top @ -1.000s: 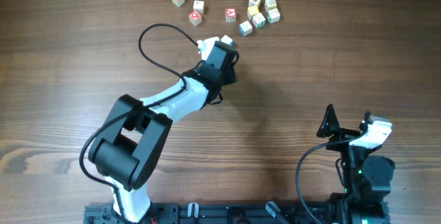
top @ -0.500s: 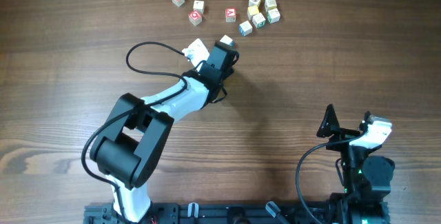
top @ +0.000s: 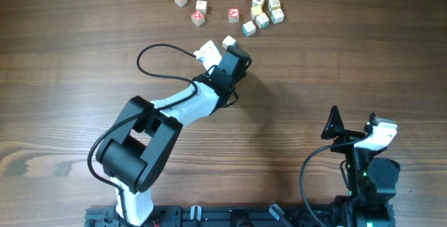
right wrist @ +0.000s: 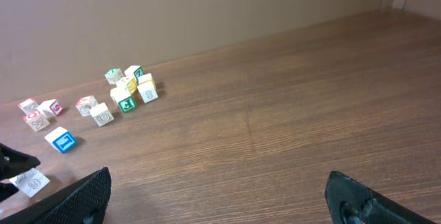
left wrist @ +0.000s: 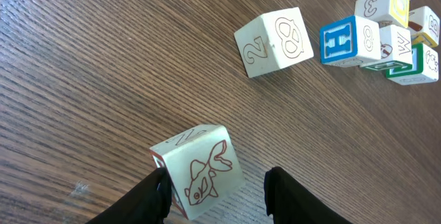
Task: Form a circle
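Wooden cube (left wrist: 200,169) sits within left gripper (left wrist: 215,186) — cluster (left wrist: 386,27) lies beyond.

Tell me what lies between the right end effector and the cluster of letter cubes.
Only bare wooden table: nothing lies between the open right end effector and the letter cubes. The right wrist view shows it.

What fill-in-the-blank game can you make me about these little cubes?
The cube between the left fingers shows a drawing of a ____. The cube marked 2 has a neighbour with a ____ border. The right fingers hold ____.
Missing words: fish; blue; nothing.
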